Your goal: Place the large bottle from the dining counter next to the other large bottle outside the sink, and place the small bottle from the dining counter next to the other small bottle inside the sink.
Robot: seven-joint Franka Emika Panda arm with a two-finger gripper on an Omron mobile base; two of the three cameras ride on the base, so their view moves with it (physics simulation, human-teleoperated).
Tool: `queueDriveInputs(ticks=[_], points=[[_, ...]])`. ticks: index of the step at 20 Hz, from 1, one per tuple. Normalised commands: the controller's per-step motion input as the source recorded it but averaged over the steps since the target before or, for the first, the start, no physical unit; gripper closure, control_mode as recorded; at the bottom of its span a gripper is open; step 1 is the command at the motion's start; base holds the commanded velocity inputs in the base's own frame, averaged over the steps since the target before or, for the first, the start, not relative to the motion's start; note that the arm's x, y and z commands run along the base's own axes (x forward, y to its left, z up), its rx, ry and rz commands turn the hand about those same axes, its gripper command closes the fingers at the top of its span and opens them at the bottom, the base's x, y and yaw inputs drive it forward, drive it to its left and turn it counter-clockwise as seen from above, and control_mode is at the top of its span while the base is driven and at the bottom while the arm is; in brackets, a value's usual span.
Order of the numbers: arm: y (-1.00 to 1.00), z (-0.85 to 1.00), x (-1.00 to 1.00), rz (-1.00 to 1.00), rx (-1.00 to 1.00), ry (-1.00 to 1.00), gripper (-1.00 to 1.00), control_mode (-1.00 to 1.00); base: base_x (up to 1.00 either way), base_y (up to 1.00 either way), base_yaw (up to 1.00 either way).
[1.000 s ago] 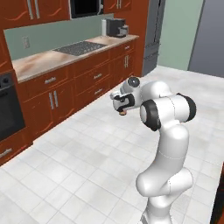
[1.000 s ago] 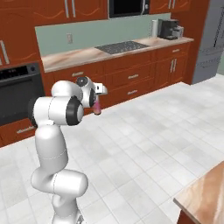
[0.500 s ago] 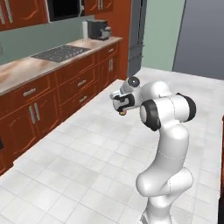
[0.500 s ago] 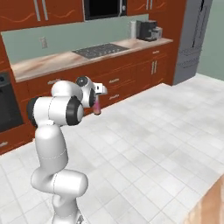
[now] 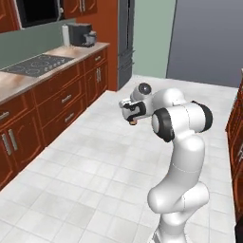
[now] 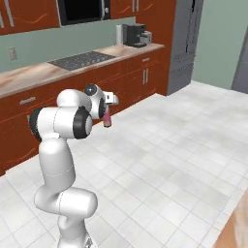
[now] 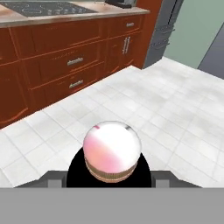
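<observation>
My gripper point(image 5: 131, 113) hangs in front of the arm at chest height over the tiled floor, shut on the large bottle from the dining counter point(image 6: 106, 119). Its pink-to-yellow body points downward out of the hand. In the hand view the bottle point(image 7: 112, 151) is seen end-on as a round pink and white shape between the dark fingers. A corner of the dining counter point(image 6: 238, 226) shows at the lower right of the right base view. The sink, the small bottle and the other large bottle are out of view.
A reddish-brown cabinet run point(image 5: 57, 102) with a beige top carries a black cooktop point(image 5: 35, 64) and a coffee machine point(image 5: 80, 34). A grey fridge point(image 6: 186, 46) stands at its far end. Light floor tiles point(image 6: 184, 145) spread wide ahead of the arm.
The whole scene has slid left in both base views, so the camera has moved with the base. The fridge end of the cabinets has come further into view. The arm holds the bottle in the same pose.
</observation>
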Motion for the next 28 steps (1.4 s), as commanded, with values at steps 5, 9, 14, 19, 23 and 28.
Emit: queueDriveInputs(ticks=[5,9,14,19,23,28], points=[[0.00,0.00,0.00,0.00,0.00,0.00,1.00,1.00,0.66,0.00,-0.27],[0.00,0.00,0.00,0.00,0.00,0.00,1.00,1.00,0.62,0.00,-0.27],[0.00,0.00,0.00,0.00,0.00,0.00,1.00,1.00,0.61,0.00,-0.27],[0.00,0.00,0.00,0.00,0.00,0.00,1.00,1.00,0.59,0.00,-0.28],[0.00,0.00,0.00,0.00,0.00,0.00,1.00,1.00,0.59,0.00,-0.29],[0.00,0.00,0.00,0.00,0.00,0.00,1.00,1.00,0.69,0.00,-0.29]])
